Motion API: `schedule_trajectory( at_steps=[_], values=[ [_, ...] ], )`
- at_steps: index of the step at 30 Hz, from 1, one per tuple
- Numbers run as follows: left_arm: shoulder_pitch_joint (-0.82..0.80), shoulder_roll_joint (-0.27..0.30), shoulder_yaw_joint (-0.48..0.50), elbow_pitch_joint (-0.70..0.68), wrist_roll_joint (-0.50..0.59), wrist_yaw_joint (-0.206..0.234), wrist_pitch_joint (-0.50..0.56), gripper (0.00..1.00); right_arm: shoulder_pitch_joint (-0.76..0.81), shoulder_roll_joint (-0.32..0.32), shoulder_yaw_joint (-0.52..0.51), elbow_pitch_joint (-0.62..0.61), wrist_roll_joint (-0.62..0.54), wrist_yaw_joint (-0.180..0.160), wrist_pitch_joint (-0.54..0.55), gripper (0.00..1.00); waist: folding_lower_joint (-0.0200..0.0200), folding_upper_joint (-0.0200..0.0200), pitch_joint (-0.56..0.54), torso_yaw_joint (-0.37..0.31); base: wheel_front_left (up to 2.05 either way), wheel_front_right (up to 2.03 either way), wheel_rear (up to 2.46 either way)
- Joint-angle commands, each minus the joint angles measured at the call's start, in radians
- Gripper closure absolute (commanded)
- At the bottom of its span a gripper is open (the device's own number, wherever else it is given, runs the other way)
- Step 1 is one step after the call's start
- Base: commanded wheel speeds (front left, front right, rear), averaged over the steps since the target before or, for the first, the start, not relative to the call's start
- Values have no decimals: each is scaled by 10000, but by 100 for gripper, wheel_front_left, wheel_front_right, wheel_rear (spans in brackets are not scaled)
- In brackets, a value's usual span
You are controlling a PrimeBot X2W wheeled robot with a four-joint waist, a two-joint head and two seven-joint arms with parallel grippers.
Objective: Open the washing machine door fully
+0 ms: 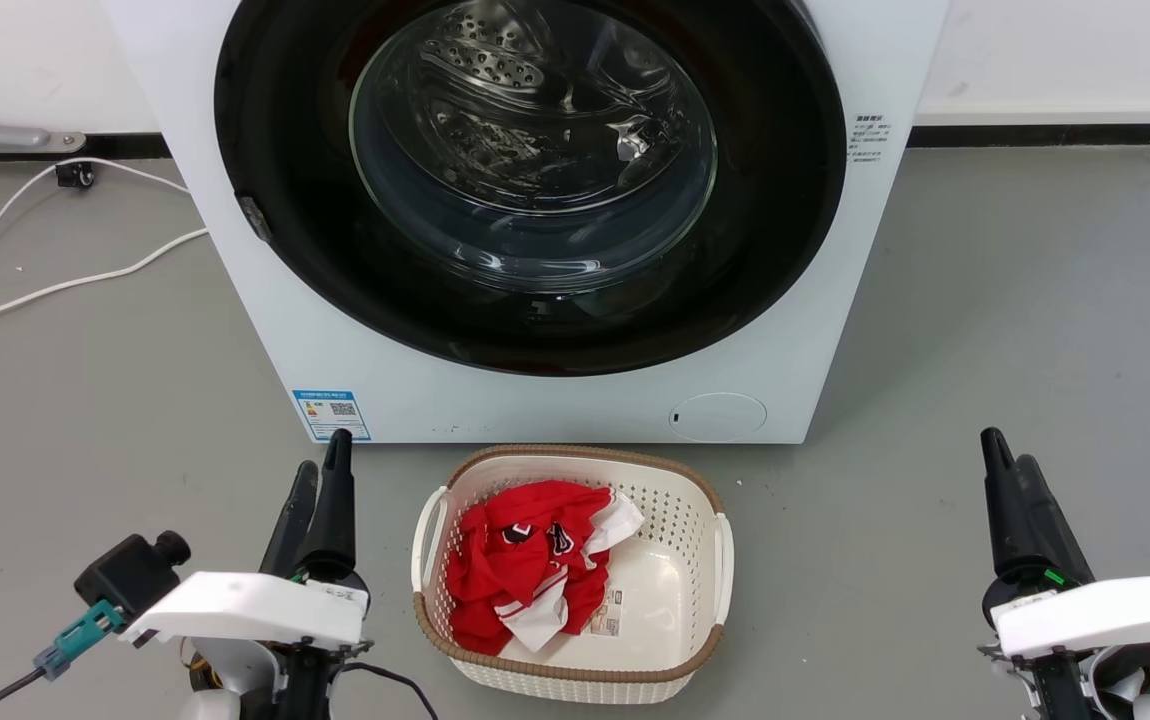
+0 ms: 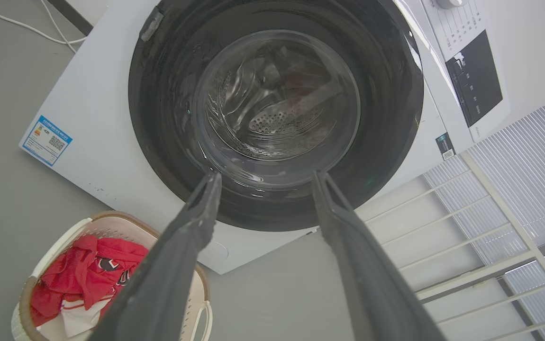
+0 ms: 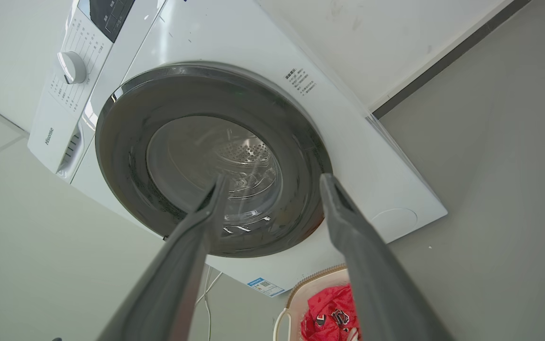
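Glossy black washing machine door [image 1: 275,150] shut flush, clear glass bowl centre.

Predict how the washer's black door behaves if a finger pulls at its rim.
The washing machine door looks rigid, so it should probably swing as one piece rather than flex. Its glossy face likely offers little grip. The bulging glass window suggests some weight.
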Motion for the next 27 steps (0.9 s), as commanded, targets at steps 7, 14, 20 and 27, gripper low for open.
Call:
schedule_trajectory(
  at_steps=[7, 14, 20, 27],
  values=[
    [-254, 27, -270, -283, 1403, 135, -305, 0, 65, -11, 71, -174, -1457, 2, -325, 0, -1, 0, -8, 24, 0, 0, 0],
    [-251, 27, -465, -316, 2417, 210, -529, 0, 99, -10, 87, -184, -2496, 2, -498, 0, -1, 0, -25, 42, 0, 0, 0],
    [-244, 28, -595, -278, 3225, 293, -711, 0, 176, -9, 134, -230, -3320, 2, -567, 0, -1, 0, -43, 53, 0, 0, 0],
    [-208, 28, -684, -159, 3997, 362, -906, 0, 279, -8, 165, -266, -4129, 2, -564, 0, -1, 0, -55, 67, 0, 0, 0]
  ],
)
